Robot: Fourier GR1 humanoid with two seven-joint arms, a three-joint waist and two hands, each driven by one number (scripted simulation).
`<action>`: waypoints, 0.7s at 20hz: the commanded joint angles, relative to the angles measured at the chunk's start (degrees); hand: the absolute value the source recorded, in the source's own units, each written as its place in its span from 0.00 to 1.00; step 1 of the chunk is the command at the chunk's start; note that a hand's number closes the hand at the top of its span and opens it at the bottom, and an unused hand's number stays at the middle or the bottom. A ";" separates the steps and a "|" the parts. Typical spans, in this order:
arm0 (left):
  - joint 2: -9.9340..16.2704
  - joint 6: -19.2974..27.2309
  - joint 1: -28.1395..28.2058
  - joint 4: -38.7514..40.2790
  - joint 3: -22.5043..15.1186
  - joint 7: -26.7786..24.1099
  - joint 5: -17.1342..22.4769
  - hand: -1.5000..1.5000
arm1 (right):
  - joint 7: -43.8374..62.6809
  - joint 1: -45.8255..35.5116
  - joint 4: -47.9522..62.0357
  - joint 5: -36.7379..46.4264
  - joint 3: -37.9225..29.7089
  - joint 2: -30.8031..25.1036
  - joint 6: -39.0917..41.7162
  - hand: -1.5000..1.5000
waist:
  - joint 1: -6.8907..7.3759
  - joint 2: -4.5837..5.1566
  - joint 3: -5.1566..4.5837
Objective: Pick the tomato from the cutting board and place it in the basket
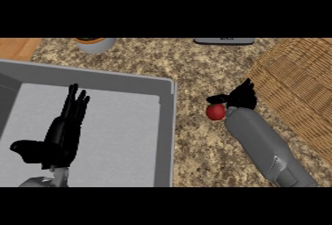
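Tomato (215,112), red, beside right hand (239,99), on speckled counter (207,66), between sink (165,132) and basket (298,88).

Right hand black, fingers extended away from tomato, which shows at hand's left side; grey forearm running down to lower right. Wicker basket near, at right edge, apart from hand. Grey sink at left, its rim well apart from tomato. Left hand (62,134) over sink, fingers straight and pointing up, thumb out to left, holding nothing. At top edge: pale pot (96,44) with orange inside, left; dark flat object (224,41), middle, cut off by edge. Strip of wood (16,47) at top left corner.
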 commanded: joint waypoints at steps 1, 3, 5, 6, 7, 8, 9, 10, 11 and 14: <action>-0.88 -0.10 1.27 0.40 -0.26 -1.11 0.15 0.50 | 16.85 -8.82 2.55 3.23 2.60 1.09 8.88 0.00 | -0.73 -0.04 0.34; -0.67 0.60 0.49 -1.13 0.19 -0.02 0.13 0.50 | 21.19 -12.08 2.47 4.56 3.27 1.47 11.49 0.00 | -1.45 -0.35 0.53; 0.29 -0.32 1.41 0.21 1.93 -0.67 1.02 0.50 | 24.36 -13.10 1.25 5.41 3.71 1.60 13.54 0.00 | -2.23 0.02 0.69; -0.30 0.13 1.74 0.56 2.01 -1.85 0.63 0.50 | 24.42 -11.62 0.68 5.47 3.76 2.17 13.42 0.00 | -2.94 -0.06 0.72; 0.35 -0.33 3.04 -0.54 2.52 -2.05 1.08 0.50 | 24.47 -12.75 0.90 5.96 3.62 1.91 14.74 0.00 | -2.46 0.01 0.76; -0.03 -0.43 2.42 0.50 1.92 -1.47 0.87 0.50 | 24.52 -11.18 0.79 6.69 4.39 4.27 13.67 0.00 | -3.22 -0.01 0.77; -0.67 0.45 2.48 1.02 1.78 -2.34 0.09 0.50 | 24.54 -13.43 1.31 6.34 3.15 3.76 15.32 0.00 | -3.35 -0.05 0.75; -1.02 1.20 2.19 -0.12 0.45 -1.25 -0.92 0.50 | 24.57 -12.10 1.96 7.65 3.21 5.70 12.03 0.00 | -3.16 0.15 0.85; 0.07 0.05 3.20 0.51 2.93 -2.48 0.67 0.50 | 24.58 -13.73 0.32 7.02 2.46 3.20 15.59 0.00 | -3.39 -0.04 0.80; -1.00 0.55 0.32 2.19 2.76 -1.74 0.01 0.50 | 24.60 -11.71 0.22 9.21 2.52 6.37 13.16 0.00 | -3.42 0.62 0.90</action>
